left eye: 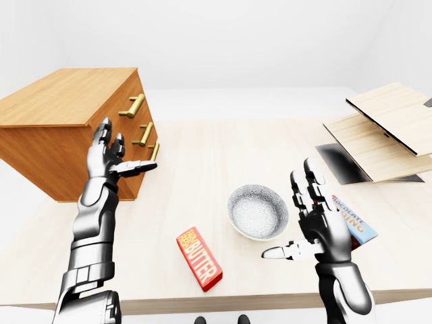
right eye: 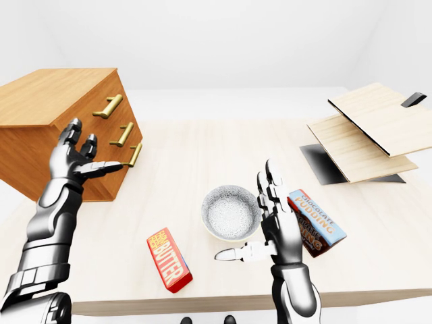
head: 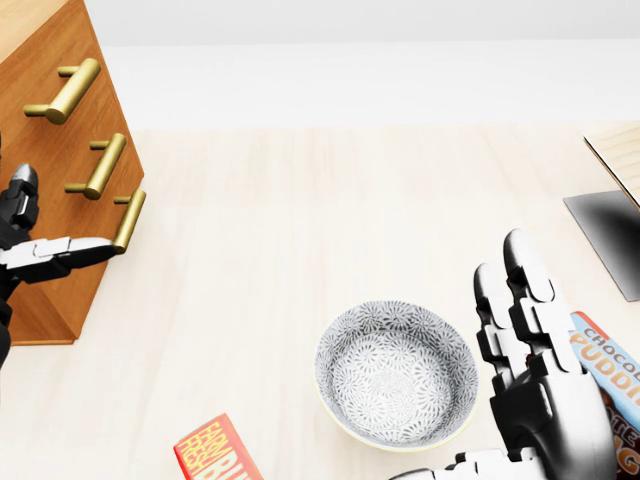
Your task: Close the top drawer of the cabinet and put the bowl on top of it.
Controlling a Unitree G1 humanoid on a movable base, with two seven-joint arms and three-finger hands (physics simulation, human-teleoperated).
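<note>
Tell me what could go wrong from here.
1. The open right hand stands beside the bowl; a one-sided grasp may tip it or push it toward the butter box.
2. The pudding box lies right by that hand and could get knocked.
3. The open left hand hovers near the brass handles of the cabinet and may snag one.

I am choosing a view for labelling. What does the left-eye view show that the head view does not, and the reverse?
Only the left-eye view: the whole cabinet top and the whole butter box. Only the head view: the flower pattern inside the bowl, clearly. Both: the bowl, the three handles, the open left hand and the open right hand.
</note>
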